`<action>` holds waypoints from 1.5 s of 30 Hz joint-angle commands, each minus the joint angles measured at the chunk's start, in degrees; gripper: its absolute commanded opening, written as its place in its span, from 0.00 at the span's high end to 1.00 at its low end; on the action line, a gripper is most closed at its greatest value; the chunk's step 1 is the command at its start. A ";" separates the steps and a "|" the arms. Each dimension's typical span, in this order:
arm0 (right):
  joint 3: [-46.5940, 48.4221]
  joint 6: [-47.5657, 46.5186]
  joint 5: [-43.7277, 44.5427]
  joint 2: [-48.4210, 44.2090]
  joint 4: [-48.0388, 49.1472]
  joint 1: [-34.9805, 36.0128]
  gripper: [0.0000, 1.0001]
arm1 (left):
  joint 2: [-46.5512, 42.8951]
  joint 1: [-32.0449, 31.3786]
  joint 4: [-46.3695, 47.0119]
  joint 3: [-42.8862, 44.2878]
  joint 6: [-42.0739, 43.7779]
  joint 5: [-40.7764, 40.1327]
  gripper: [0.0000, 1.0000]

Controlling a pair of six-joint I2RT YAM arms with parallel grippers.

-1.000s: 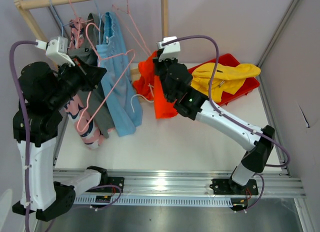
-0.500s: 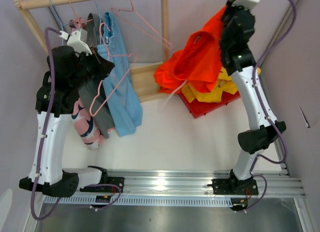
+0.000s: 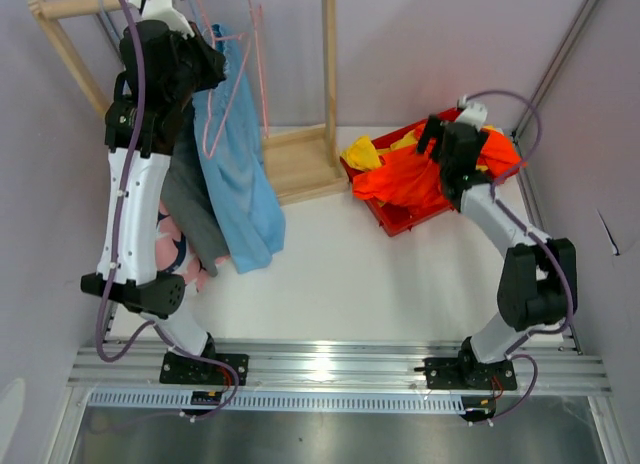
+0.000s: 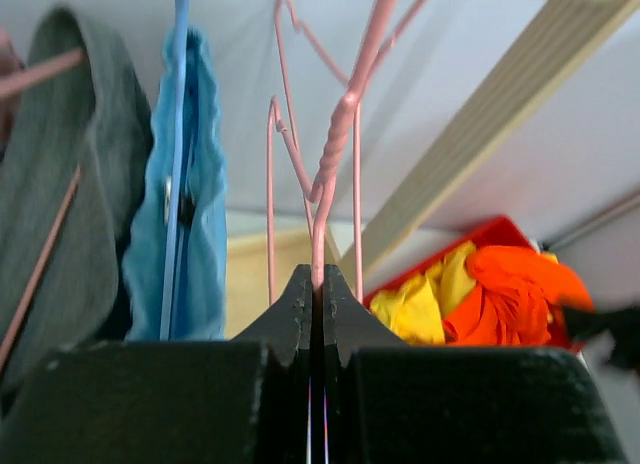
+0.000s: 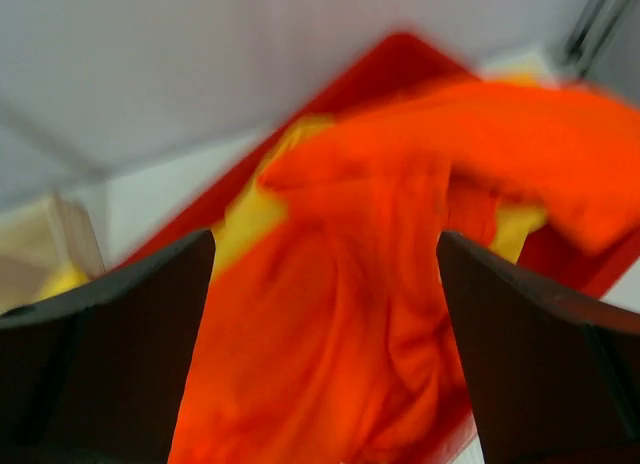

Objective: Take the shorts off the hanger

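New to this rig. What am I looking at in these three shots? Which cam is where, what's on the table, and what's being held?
Two robot arms, the left arm and the right arm, are bolted at the near edge of a white table. Each ends in a two-finger gripper. The wide picture looks down from above and behind them. The other two come from a camera on each wrist, so that arm's own fingers show. At the back left stands a wooden rack with a blue garment and a grey garment hanging. On the right, a red bin holds orange shorts on top of a yellow garment. The left gripper is shut on a pink hanger, which looks bare. The right gripper is open above the shorts and holds nothing.
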 commanded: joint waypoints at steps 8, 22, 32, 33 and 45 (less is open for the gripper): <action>-35.63 11.56 -2.51 -29.05 15.40 17.70 0.01 | 10.11 0.17 12.21 9.73 1.60 -4.53 1.00; -39.51 8.57 1.35 -38.74 9.08 28.78 0.01 | 15.86 0.35 15.29 14.39 -0.95 -2.34 0.85; -40.83 8.13 4.25 -38.74 9.16 33.00 0.01 | 0.57 0.35 11.25 6.04 0.89 2.85 0.19; -40.83 8.04 4.43 -38.83 8.73 33.35 0.01 | -0.23 0.35 10.29 5.95 2.11 2.68 0.18; -41.62 7.43 8.12 -44.28 3.28 36.51 0.01 | -4.38 5.88 9.31 -1.60 3.44 -1.19 0.19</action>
